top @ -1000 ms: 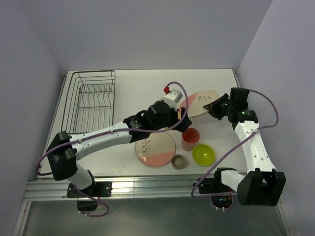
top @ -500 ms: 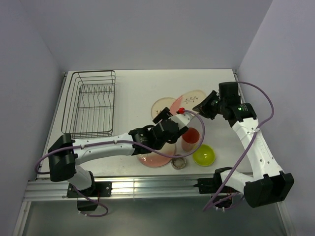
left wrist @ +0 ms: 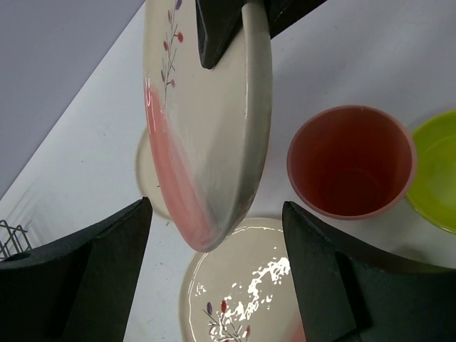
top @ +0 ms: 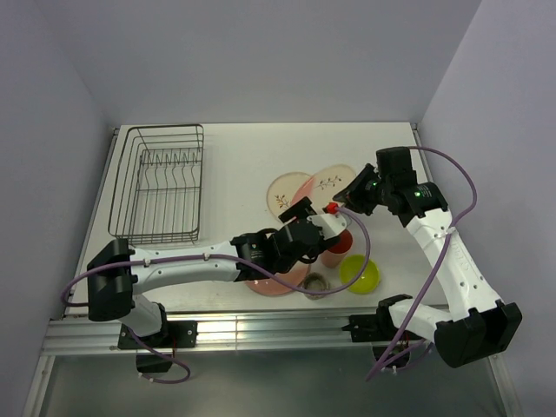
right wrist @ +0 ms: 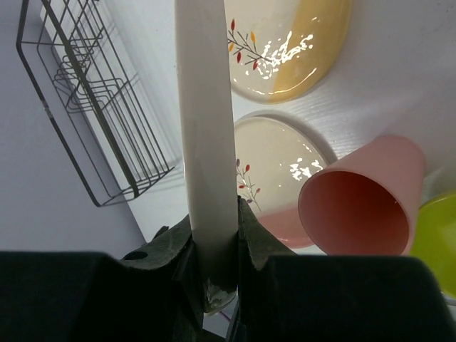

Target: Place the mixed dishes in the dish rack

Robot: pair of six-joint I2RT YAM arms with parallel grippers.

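Note:
My right gripper point(top: 354, 193) is shut on the rim of a cream and pink plate point(top: 332, 181) with a leaf sprig, held on edge above the table; in its wrist view the fingers point(right wrist: 249, 228) clamp that plate point(right wrist: 206, 121). My left gripper point(top: 314, 215) stands open just below, and the plate's lower edge point(left wrist: 210, 142) hangs between its fingers point(left wrist: 107, 249) without touching them. A yellow-tinted plate point(top: 287, 193), another pink plate point(left wrist: 242, 285), the salmon-pink cup point(left wrist: 350, 160), the lime-green bowl point(top: 359, 274) and the tiny grey dish point(top: 316, 284) rest on the table. The dish rack point(top: 161, 182) stands far left with nothing in it.
The left arm stretches across the table from the near left and covers part of the lying pink plate point(top: 276, 280). A purple cable point(top: 360, 252) loops over the cup and bowl. Walls close in the table on the left, back and right.
The right gripper has carried the plate left. The left gripper has drawn back toward the near side, ending under the held plate's lower edge, still open.

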